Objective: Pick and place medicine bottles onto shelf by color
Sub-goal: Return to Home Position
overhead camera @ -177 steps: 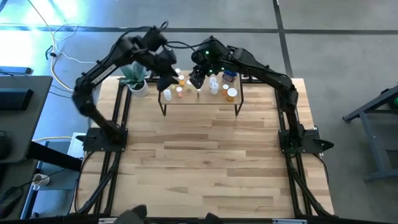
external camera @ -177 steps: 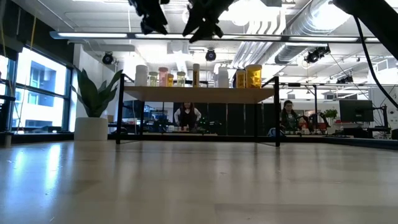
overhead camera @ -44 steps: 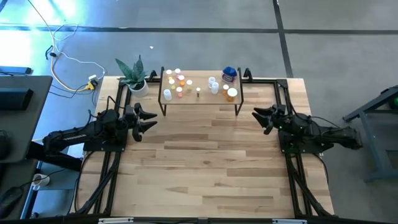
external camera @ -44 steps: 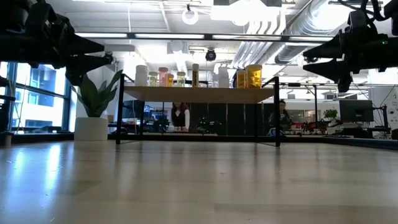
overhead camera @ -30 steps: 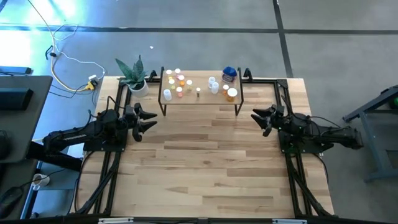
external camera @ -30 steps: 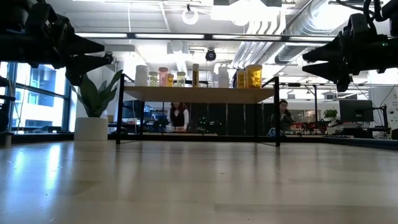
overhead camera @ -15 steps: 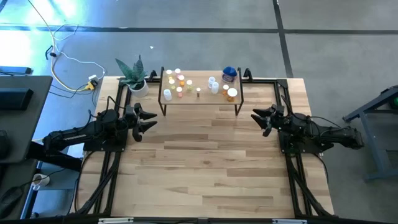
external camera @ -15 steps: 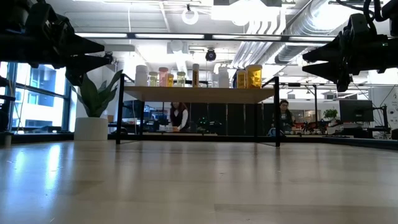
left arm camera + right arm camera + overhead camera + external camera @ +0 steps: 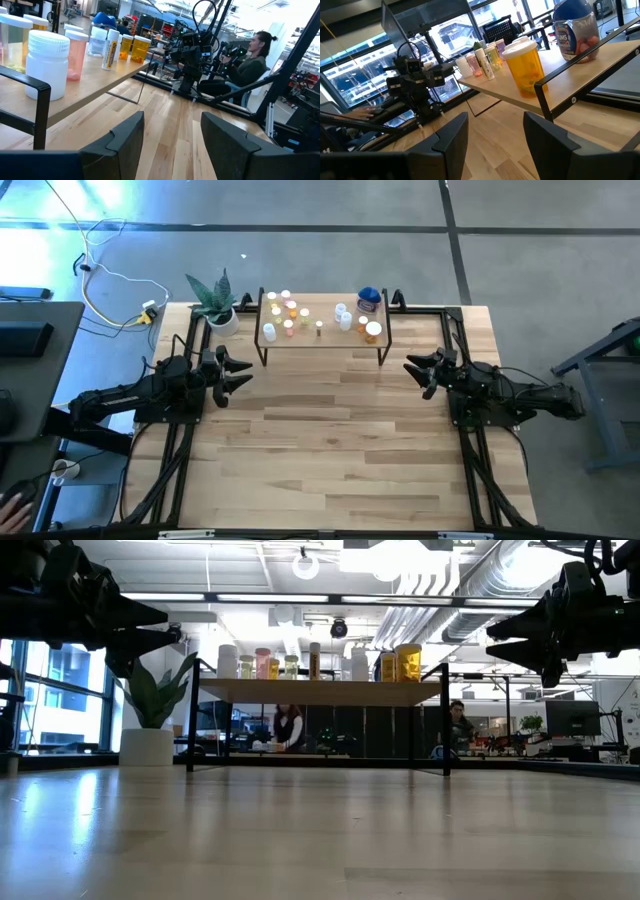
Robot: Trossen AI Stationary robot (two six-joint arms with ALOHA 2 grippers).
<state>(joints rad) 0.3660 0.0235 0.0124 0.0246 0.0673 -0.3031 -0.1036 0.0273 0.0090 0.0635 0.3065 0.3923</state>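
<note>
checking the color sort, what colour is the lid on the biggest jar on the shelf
Blue. The jar lid shows best in the right wrist view.

We are in an open robotics lab. Exposed ceiling ducts (image 9: 480, 585) run overhead, and a person (image 9: 247, 60) sits amid equipment beyond our wooden table (image 9: 330, 450).

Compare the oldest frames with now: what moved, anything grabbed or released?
Both arms pulled back from above the shelf: the left gripper now sits at the table's left side, the right gripper at its right side, both open and empty. No grab or release shows. The medicine bottles stand on the shelf as before; the potted plant has not moved.
</note>
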